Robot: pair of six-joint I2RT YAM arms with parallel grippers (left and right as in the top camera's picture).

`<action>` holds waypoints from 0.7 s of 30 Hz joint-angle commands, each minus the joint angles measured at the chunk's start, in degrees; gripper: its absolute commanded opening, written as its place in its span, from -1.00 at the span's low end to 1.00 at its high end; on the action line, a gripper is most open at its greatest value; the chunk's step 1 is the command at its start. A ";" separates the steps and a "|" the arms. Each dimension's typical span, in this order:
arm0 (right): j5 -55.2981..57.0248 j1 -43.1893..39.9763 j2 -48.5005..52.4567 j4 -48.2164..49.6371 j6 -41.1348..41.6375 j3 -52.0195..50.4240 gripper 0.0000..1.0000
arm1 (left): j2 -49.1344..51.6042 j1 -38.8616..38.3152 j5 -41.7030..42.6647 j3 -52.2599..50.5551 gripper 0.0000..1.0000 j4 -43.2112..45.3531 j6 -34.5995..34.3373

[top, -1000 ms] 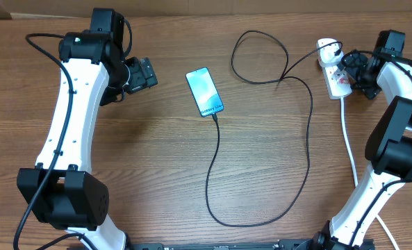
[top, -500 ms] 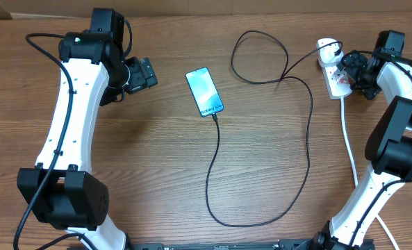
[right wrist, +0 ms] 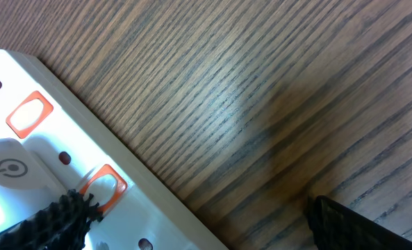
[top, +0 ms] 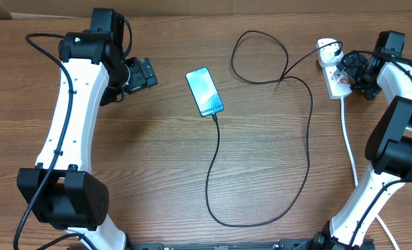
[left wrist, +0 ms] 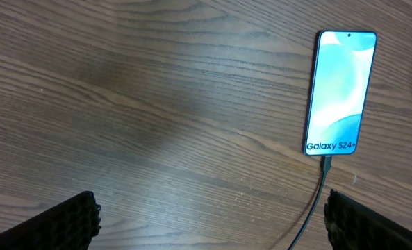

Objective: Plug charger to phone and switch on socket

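At 3 o'clock from the left gripper point(top: 146, 73), well apart, the phone point(top: 205, 92) is seen flat on the wood table point(top: 150, 160), screen lit. Jaws are spread wide, nothing held. Charger point(top: 310, 125) tip is seated in the phone's btm edge; the cable is looped twd 6 o'clock, then run up to a white adapter point(top: 326, 47) on the socket point(top: 335, 78). Right gripper point(top: 350, 69) is held at the socket's 3 o'clock side, jaws spread. One finger point(right wrist: 63, 219) is seen over a red rocker switch point(right wrist: 101, 186); contact can't be told. Past the table's 12 o'clock edge a pale strip point(top: 261, 5) is seen, with something brown at its left end.
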 commanded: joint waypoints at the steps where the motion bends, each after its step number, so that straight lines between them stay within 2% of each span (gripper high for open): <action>1: 0.57 -0.35 1.81 -0.37 -0.20 1.33 1.00 | -0.31 -0.04 -0.79 0.44 0.99 0.11 0.39; 9: 1.20 -1.77 -2.86 -0.31 -1.46 2.58 1.00 | -0.31 -0.04 -0.79 0.44 0.99 0.11 0.39; 21: 0.55 -2.23 -2.95 0.55 -1.44 2.54 0.99 | -0.31 -0.04 -0.79 0.44 1.00 0.11 0.39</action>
